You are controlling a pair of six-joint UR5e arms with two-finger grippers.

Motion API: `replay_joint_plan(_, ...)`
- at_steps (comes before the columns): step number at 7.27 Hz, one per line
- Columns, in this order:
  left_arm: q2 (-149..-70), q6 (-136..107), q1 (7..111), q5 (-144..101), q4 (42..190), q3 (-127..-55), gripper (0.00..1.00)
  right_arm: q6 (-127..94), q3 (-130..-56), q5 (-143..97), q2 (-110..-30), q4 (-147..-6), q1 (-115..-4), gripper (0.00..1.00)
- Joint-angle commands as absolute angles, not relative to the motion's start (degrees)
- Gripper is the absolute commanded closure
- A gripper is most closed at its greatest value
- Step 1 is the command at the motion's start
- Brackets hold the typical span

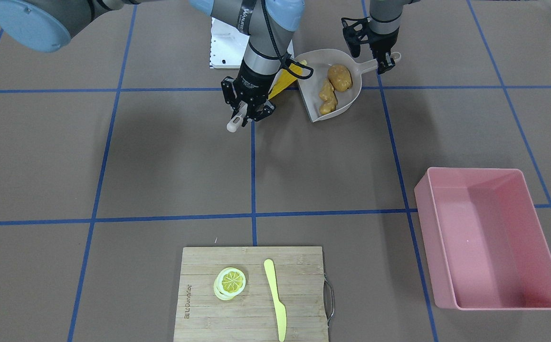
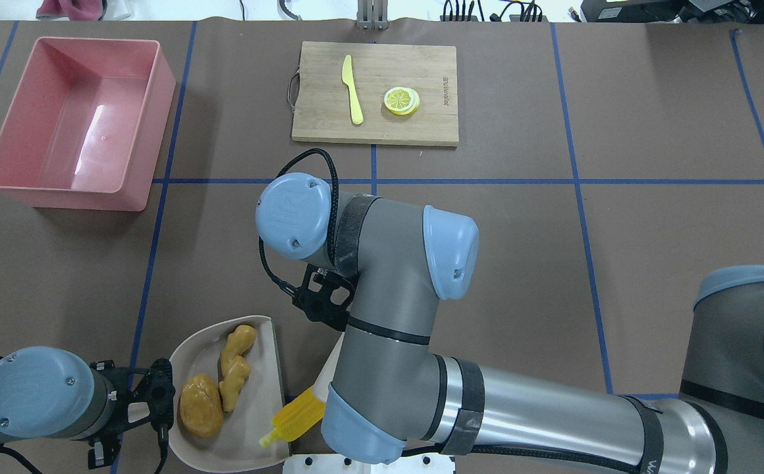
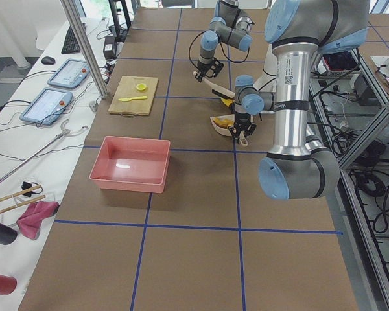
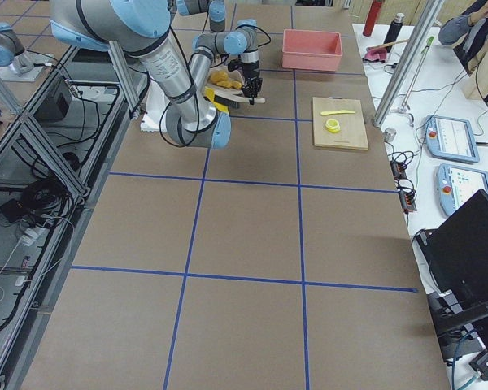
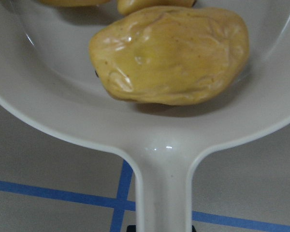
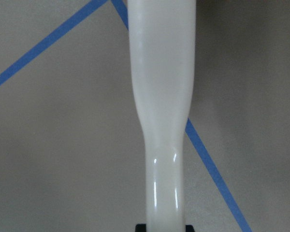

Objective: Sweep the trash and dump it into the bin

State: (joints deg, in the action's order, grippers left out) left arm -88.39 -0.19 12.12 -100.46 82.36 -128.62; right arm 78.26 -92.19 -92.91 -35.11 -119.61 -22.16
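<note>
The beige dustpan lies near the robot's base and holds the brown potato and the tan ginger root. My left gripper is shut on the dustpan's handle, and the potato fills the left wrist view. My right gripper is shut on a white brush handle. A yellow ridged piece lies at the pan's open edge, in line with that handle. I cannot tell whether it is the corn cob or the brush head. The pink bin stands empty, far from the pan.
A wooden cutting board at the far side carries a lemon slice and a pale yellow knife. A white plate lies by the robot's base. Blue tape lines cross the brown table.
</note>
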Motion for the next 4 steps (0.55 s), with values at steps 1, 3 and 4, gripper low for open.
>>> replay_joint_plan(1,-88.8,-0.2,12.2,-100.5,81.7,-128.1,1.00,80.5,-97.3,-93.3,-39.7,-119.8,-24.1,1.00)
replay_joint_plan(3,-88.7,0.7,12.6,-100.5,80.1,-128.1,1.00,84.7,-101.9,-93.2,-44.4,-119.8,-26.1,1.00)
replay_joint_plan(4,-88.8,0.8,12.5,-100.5,79.3,-128.3,1.00,86.6,-103.5,-93.0,-46.1,-119.8,-26.4,1.00)
